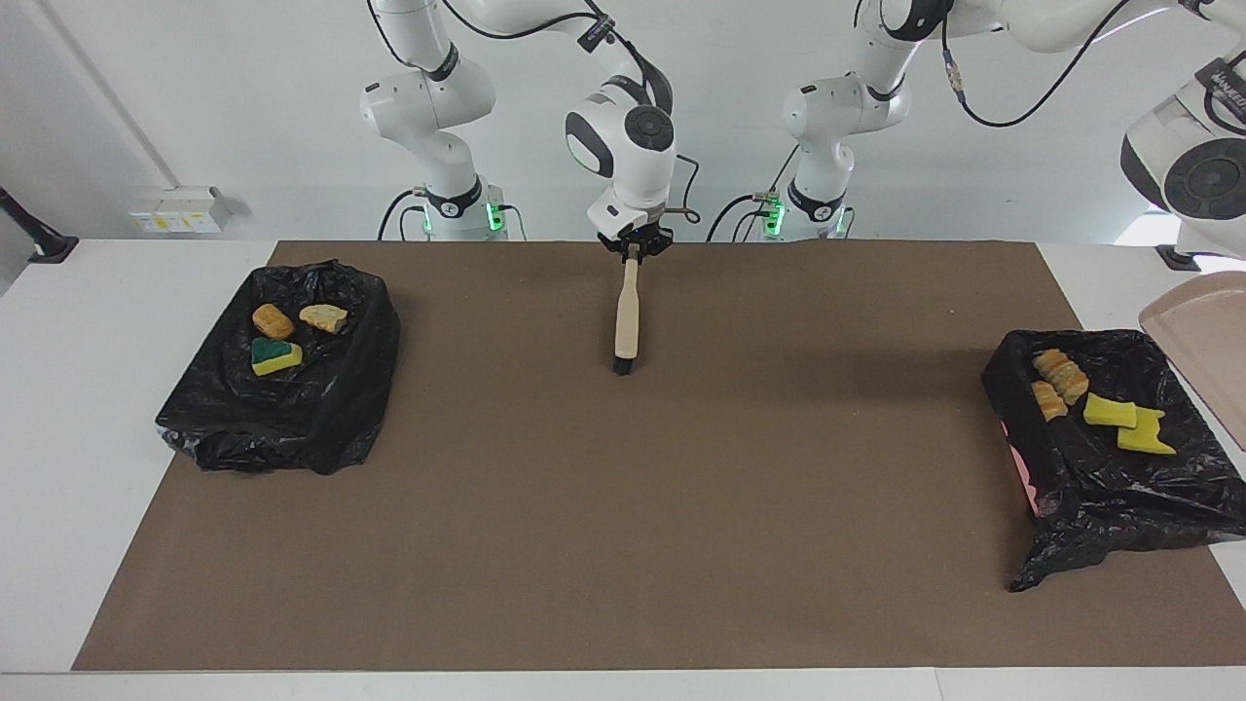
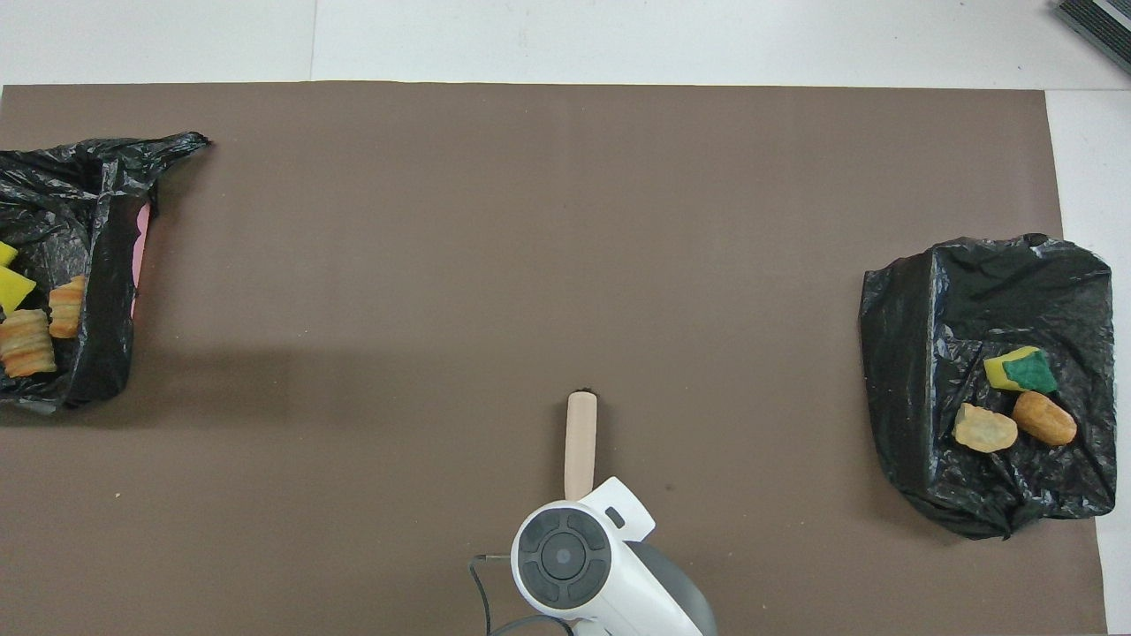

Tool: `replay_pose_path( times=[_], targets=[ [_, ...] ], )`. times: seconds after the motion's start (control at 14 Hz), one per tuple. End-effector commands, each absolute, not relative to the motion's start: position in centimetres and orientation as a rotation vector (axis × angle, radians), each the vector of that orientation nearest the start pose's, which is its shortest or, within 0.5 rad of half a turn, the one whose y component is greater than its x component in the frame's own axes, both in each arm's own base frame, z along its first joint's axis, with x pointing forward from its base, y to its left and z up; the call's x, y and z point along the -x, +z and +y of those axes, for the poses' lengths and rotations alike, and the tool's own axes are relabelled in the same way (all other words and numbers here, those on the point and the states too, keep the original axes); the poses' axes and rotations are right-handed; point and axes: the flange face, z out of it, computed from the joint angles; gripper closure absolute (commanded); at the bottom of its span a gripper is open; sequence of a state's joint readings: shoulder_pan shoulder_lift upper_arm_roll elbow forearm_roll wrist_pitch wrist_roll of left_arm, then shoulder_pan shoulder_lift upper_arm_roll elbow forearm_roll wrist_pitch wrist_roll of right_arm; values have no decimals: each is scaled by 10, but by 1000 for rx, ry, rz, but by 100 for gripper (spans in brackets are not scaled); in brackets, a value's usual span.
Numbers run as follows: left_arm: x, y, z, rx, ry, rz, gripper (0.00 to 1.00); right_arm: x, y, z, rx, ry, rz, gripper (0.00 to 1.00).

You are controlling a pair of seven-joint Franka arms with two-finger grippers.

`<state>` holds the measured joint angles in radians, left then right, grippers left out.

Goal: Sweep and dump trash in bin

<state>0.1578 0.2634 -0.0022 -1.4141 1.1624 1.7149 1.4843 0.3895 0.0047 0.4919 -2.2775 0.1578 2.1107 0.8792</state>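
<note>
The trash (image 1: 1090,399) lies in two lots, none of it loose on the brown mat (image 1: 623,506): two ridged orange lumps and two yellow sponge pieces sit in the black-lined bin (image 1: 1100,467) at the left arm's end of the table, and an orange lump, a tan lump and a green-topped sponge (image 1: 275,355) sit in the other black-lined bin (image 1: 282,399) at the right arm's end. These scraps look light and soft; the sponge would squash and the bread-like lumps might roll or crumble, so I judge them better pushed by bristles into a pan than pinched, and any pinch should go across a sponge's flat sides. The beige dustpan (image 1: 1207,350) hangs tilted over the table edge beside the first bin and looks empty; its handle and the left gripper run out of the picture, so what the fingers do there I cannot see, though the pan is plainly carried and the grip reads as closed on it. Over the mat's edge nearest the robots, midway along it, the right gripper (image 1: 635,249) is clamped on the handle of the brush (image 1: 628,316), bristles down, at or just above the mat.
</note>
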Motion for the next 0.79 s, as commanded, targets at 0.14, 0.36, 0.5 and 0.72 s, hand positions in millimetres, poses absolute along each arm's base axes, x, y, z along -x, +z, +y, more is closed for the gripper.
replay_pose_path(
  times=[0.14,0.36,0.5,0.72],
  targets=[
    [-612,633,176,1555,1000,1436,100,-312,336,374,3181,298,118,60],
    [-598,660,172,1579,931,1573,100,-316,342,376,3174,292,116,0],
    [-592,657,173,1712,796,1638,100,-323,351,379,3159,271,123,0],
    [-589,650,163,1859,617,1712,100,-347,380,375,3121,210,181,0]
  ],
)
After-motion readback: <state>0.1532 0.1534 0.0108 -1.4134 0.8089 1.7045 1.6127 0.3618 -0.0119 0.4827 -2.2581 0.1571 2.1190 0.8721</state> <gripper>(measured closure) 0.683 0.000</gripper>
